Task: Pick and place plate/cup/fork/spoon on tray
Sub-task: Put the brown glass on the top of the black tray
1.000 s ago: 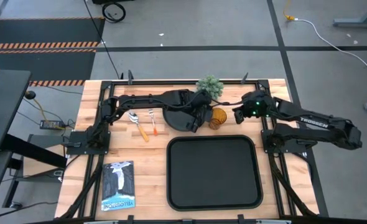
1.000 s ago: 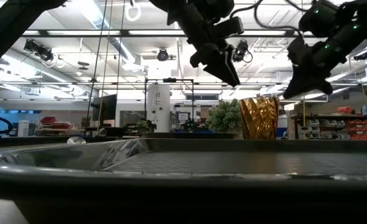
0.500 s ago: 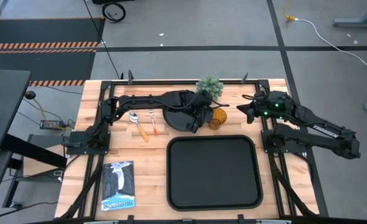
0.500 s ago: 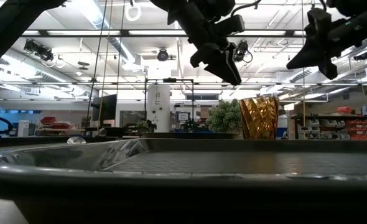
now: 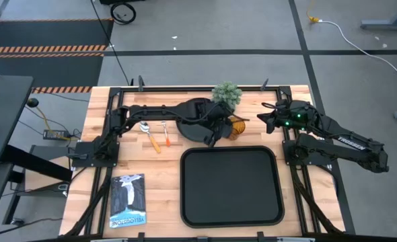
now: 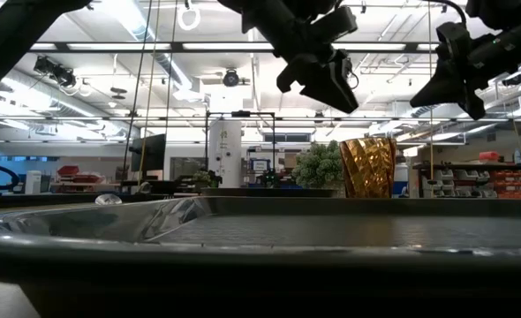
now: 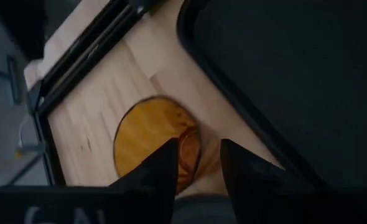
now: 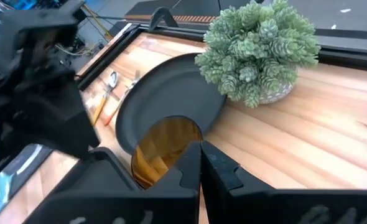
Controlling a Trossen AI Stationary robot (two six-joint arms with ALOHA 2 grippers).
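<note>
The amber cup (image 5: 236, 127) stands upright on the wood between the round black plate (image 5: 190, 129) and the far rim of the black tray (image 5: 231, 186). My left gripper (image 5: 223, 130) is open and hovers above the cup's left side without touching it; the left wrist view looks down on the cup (image 7: 153, 144) past the gripper (image 7: 196, 167). In the low view it (image 6: 334, 91) is higher than the cup (image 6: 367, 167). My right gripper (image 5: 261, 119) is shut and empty, raised to the right of the cup. The fork (image 5: 165, 134) and spoon (image 5: 147, 132) lie left of the plate.
A small green potted plant (image 5: 227, 94) stands at the far edge just behind the cup and plate. A magazine (image 5: 128, 200) lies near the front left. My left arm reaches across over the plate. The tray's floor (image 7: 308, 74) is bare.
My right gripper has pulled back from beside the cup toward the table's right edge and risen. My left gripper has shifted a little to the right, toward the cup. The cup has stayed upright in place.
</note>
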